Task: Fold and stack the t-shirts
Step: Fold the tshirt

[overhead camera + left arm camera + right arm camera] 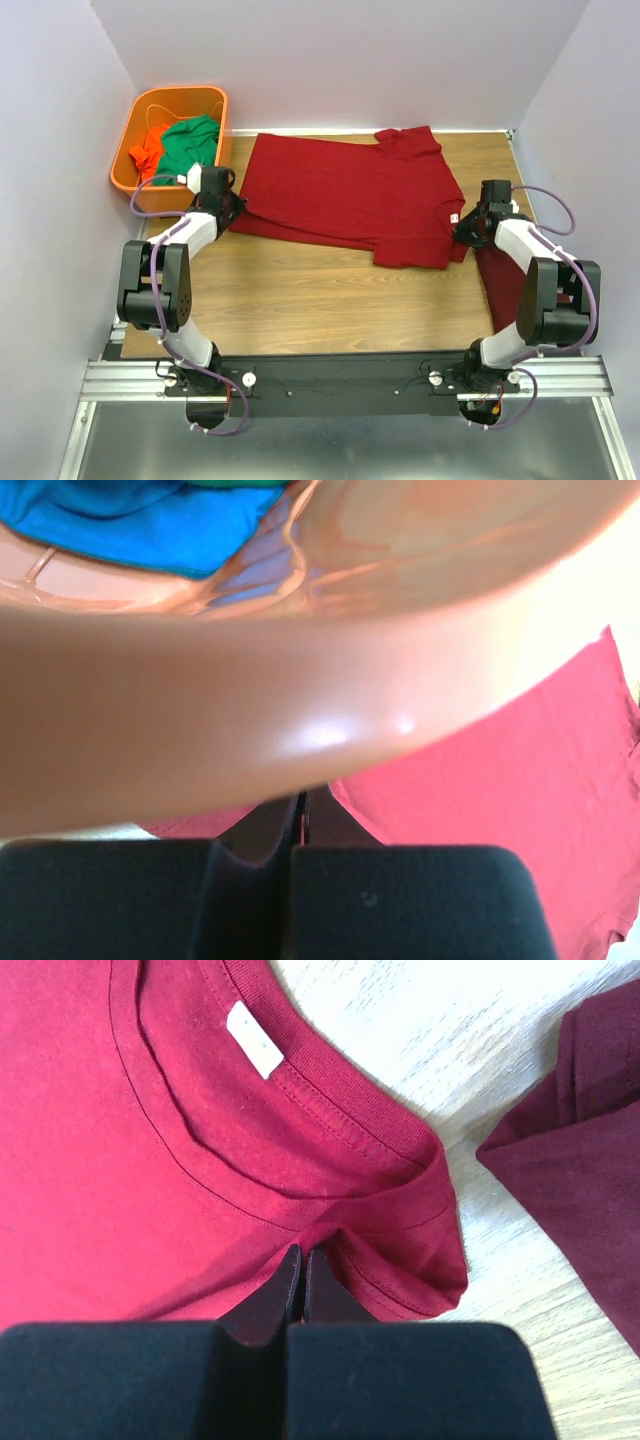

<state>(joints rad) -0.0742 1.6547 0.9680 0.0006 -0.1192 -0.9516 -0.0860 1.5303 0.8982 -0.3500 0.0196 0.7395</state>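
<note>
Maroon t-shirt (340, 190) lies spread across the table (330, 295). Right gripper (465, 228) pinches the shoulder beside the collar, left gripper (232, 203) nips the hem corner by the orange basket (125, 165). Soft, light, floppy cloth: it'll sag, so seams and corners look best to hold.

Black-and-white arms (185, 240) (purple cables (560, 205) alongside), black left tool (303, 805) and right tool (302, 1260).
</note>
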